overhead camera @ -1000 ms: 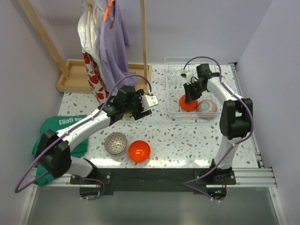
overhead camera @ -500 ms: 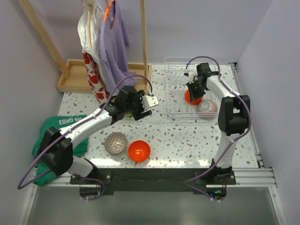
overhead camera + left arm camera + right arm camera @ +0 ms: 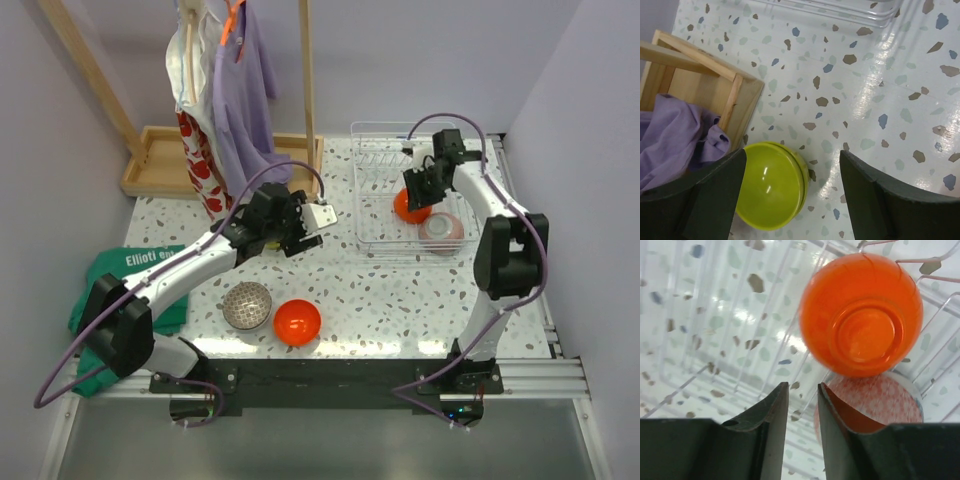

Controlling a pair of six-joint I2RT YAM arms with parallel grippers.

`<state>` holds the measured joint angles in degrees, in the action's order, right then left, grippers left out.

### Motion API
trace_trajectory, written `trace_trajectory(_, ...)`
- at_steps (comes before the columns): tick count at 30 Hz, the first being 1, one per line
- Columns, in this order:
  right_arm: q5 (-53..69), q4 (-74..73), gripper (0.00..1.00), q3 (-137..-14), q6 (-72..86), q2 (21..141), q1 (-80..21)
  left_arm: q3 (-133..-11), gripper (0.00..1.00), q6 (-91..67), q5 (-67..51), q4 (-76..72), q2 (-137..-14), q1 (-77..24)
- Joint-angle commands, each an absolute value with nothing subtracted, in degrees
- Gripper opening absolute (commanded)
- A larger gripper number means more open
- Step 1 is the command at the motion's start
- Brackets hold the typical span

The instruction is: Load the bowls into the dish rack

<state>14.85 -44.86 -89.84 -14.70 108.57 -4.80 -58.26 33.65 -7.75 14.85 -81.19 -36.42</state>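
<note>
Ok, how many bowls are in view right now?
5. In the clear wire dish rack: glossy orange bowl, pinkish bowl. On the terrazzo table: grey speckled bowl, orange-red bowl, lime green bowl below the left gripper.

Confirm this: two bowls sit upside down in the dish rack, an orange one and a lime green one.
Not quite. Two bowls do sit upside down in the dish rack, but beside the orange bowl is a pinkish patterned bowl, not a lime green one, as the right wrist view shows. The lime green bowl lies on the table in the left wrist view.
</note>
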Motion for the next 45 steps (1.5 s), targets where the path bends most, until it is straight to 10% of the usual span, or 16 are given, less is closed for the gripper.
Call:
trace_trajectory(1,25.5,-39.0,0.40,-83.7,-18.1,92.8,-6.1,-59.6,0.83,33.8,-2.0,13.1,-75.9,-34.5)
trace_trajectory(17,27.7,-39.8,0.63,-66.8,-46.2,81.6,-43.8,-63.0,1.00,20.8,5.8,18.4,-72.0,-31.4)
trace_trajectory(45,22.9,-33.6,0.52,-60.4,-62.2,91.0,-68.2,-63.0,0.96,12.6,-1.2,20.2,-62.1,-18.2)
